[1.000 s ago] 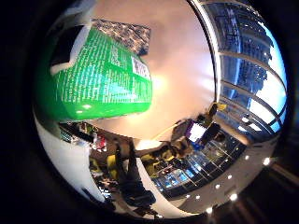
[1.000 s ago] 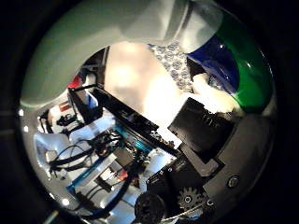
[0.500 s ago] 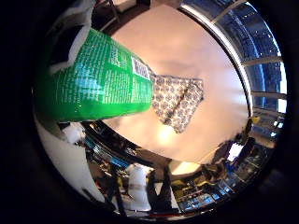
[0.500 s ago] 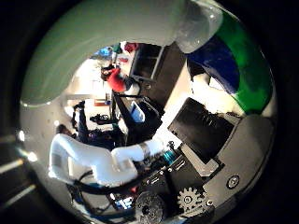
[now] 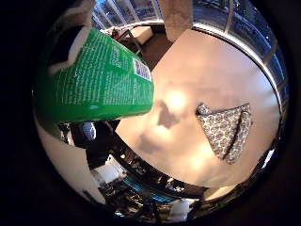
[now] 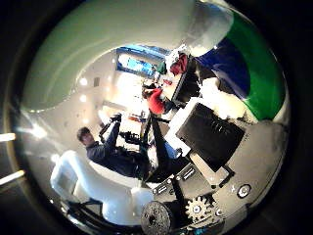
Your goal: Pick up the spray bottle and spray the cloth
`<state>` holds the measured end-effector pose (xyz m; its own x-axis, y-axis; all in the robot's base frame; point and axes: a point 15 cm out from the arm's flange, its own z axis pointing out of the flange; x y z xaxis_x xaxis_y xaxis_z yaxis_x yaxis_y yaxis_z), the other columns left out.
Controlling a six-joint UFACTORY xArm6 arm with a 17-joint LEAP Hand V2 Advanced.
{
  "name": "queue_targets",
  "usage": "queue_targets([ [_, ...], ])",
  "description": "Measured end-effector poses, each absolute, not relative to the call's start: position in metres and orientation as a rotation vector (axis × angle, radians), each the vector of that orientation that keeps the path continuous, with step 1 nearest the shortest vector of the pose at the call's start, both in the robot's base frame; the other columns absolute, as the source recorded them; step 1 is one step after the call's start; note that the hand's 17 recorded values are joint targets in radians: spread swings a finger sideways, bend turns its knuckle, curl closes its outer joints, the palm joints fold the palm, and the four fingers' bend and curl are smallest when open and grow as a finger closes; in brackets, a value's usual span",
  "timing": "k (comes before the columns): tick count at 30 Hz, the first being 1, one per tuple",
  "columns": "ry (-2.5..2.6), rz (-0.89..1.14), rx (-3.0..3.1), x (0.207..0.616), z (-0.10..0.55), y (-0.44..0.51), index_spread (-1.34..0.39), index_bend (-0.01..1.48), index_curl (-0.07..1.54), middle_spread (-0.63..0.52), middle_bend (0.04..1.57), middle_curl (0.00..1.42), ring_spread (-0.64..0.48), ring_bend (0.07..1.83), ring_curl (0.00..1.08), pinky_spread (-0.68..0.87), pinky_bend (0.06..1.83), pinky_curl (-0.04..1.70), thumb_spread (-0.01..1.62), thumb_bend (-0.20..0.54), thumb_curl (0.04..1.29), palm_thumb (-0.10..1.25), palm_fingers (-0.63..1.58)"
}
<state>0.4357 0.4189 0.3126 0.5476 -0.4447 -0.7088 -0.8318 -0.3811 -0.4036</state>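
Note:
A green spray bottle (image 5: 94, 80) with white print fills much of the little finger side view, close against my palm and held above the table. The thumb side view shows its green and blue upper part (image 6: 259, 83), with a white finger (image 6: 107, 44) curled over it and my hand's (image 6: 210, 142) black and geared parts beside it. A patterned grey-and-white cloth (image 5: 225, 129) lies folded on the pale table (image 5: 197, 70), well away from the bottle. The bottle's shadow (image 5: 164, 115) falls on the table between them. The nozzle is hidden.
The table's curved edge (image 5: 155, 179) runs under the bottle, with cluttered desks and equipment beyond it. Past the table's other side stand a pillar (image 5: 178, 16) and large windows (image 5: 244, 28).
The whole picture has swung as my hand turned, so the cloth now shows farther out on the table. The bottle stays fixed against my palm.

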Motion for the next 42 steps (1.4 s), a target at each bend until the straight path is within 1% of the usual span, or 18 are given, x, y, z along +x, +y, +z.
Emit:
queue_targets([
  [3, 1.029, 0.658, -2.010, 0.439, 0.289, 0.415, -0.25, 1.08, 0.84, -0.13, 1.36, 0.71, -0.19, 1.40, 0.68, -0.23, 1.06, 1.30, 0.75, -0.020, 0.85, 0.99, 1.13],
  [15, 1.170, 0.696, -2.002, 0.485, 0.186, 0.359, -0.25, 1.07, 0.84, -0.13, 1.36, 0.71, -0.19, 1.40, 0.68, -0.23, 1.06, 1.30, 0.73, -0.021, 0.85, 0.98, 1.13],
  [22, 1.201, 0.719, -2.001, 0.490, 0.163, 0.351, -0.25, 1.07, 0.84, -0.13, 1.36, 0.71, -0.19, 1.40, 0.68, -0.23, 1.06, 1.30, 0.72, -0.023, 0.85, 0.97, 1.13],
  [26, 1.195, 0.724, -1.999, 0.500, 0.159, 0.352, -0.25, 1.05, 0.84, -0.13, 1.35, 0.71, -0.19, 1.39, 0.67, -0.23, 1.05, 1.27, 0.75, -0.028, 0.84, 0.92, 1.13],
  [27, 1.190, 0.735, -1.999, 0.500, 0.159, 0.353, -0.26, 1.02, 0.84, -0.13, 1.34, 0.70, -0.19, 1.38, 0.67, -0.23, 1.04, 1.25, 0.75, -0.036, 0.84, 0.91, 1.11],
  [28, 1.185, 0.745, -1.999, 0.499, 0.159, 0.354, -0.27, 0.97, 0.83, -0.12, 1.32, 0.69, -0.19, 1.36, 0.66, -0.24, 1.03, 1.23, 0.75, -0.066, 0.82, 0.86, 1.07],
  [29, 1.183, 0.758, -2.001, 0.497, 0.158, 0.354, -0.27, 0.94, 0.82, -0.12, 1.30, 0.68, -0.19, 1.35, 0.65, -0.25, 1.02, 1.20, 0.79, -0.040, 0.80, 0.85, 1.10],
  [30, 1.179, 0.767, -2.004, 0.495, 0.157, 0.355, -0.29, 0.85, 0.80, -0.12, 1.28, 0.67, -0.19, 1.33, 0.63, -0.27, 1.01, 1.15, 0.81, -0.032, 0.78, 0.84, 1.09],
  [31, 1.175, 0.771, -2.009, 0.494, 0.156, 0.356, -0.31, 0.75, 0.78, -0.12, 1.23, 0.65, -0.19, 1.30, 0.61, -0.30, 1.00, 1.10, 0.82, -0.043, 0.76, 0.82, 1.01],
  [32, 1.174, 0.774, -2.012, 0.493, 0.156, 0.356, -0.31, 0.74, 0.79, -0.12, 1.22, 0.65, -0.19, 1.29, 0.61, -0.31, 1.00, 1.09, 0.82, -0.039, 0.76, 0.82, 1.02],
  [33, 1.172, 0.776, -2.016, 0.492, 0.155, 0.355, -0.32, 0.66, 0.77, -0.13, 1.18, 0.63, -0.19, 1.28, 0.60, -0.33, 0.99, 1.05, 0.84, -0.043, 0.74, 0.80, 0.97],
  [34, 1.172, 0.777, -2.017, 0.491, 0.155, 0.355, -0.34, 0.58, 0.75, -0.14, 1.11, 0.62, -0.20, 1.25, 0.59, -0.35, 1.00, 1.05, 0.88, -0.045, 0.71, 0.79, 0.75],
  [36, 1.162, 0.786, -2.039, 0.487, 0.152, 0.354, -0.37, 0.47, 0.72, -0.15, 1.03, 0.59, -0.22, 1.21, 0.57, -0.41, 1.03, 0.99, 0.94, -0.032, 0.66, 0.78, 0.68],
  [37, 1.147, 0.802, -2.061, 0.482, 0.151, 0.355, -0.40, 0.51, 0.74, -0.14, 0.81, 0.54, -0.18, 1.01, 0.56, -0.27, 0.88, 1.03, 0.97, -0.058, 0.61, 0.70, -0.05],
  [38, 1.127, 0.829, -2.087, 0.474, 0.150, 0.356, -0.40, 0.50, 0.72, -0.14, 0.80, 0.52, -0.17, 0.98, 0.55, -0.25, 0.86, 1.00, 0.97, -0.054, 0.60, 0.70, -0.04],
  [39, 1.095, 0.852, -2.119, 0.468, 0.151, 0.359, -0.43, 0.37, 0.59, -0.11, 0.62, 0.43, -0.11, 0.76, 0.41, -0.07, 0.72, 0.89, 0.98, -0.062, 0.54, 0.61, -0.17],
  [40, 1.066, 0.875, -2.150, 0.464, 0.150, 0.360, -0.43, 0.30, 0.53, -0.08, 0.52, 0.39, -0.07, 0.66, 0.35, 0.04, 0.64, 0.82, 0.98, -0.064, 0.50, 0.55, -0.20],
  [42, 1.013, 0.932, -2.215, 0.455, 0.149, 0.362, -0.44, 0.23, 0.48, -0.06, 0.43, 0.36, -0.03, 0.57, 0.31, 0.16, 0.55, 0.75, 0.97, -0.061, 0.46, 0.50, -0.19],
])
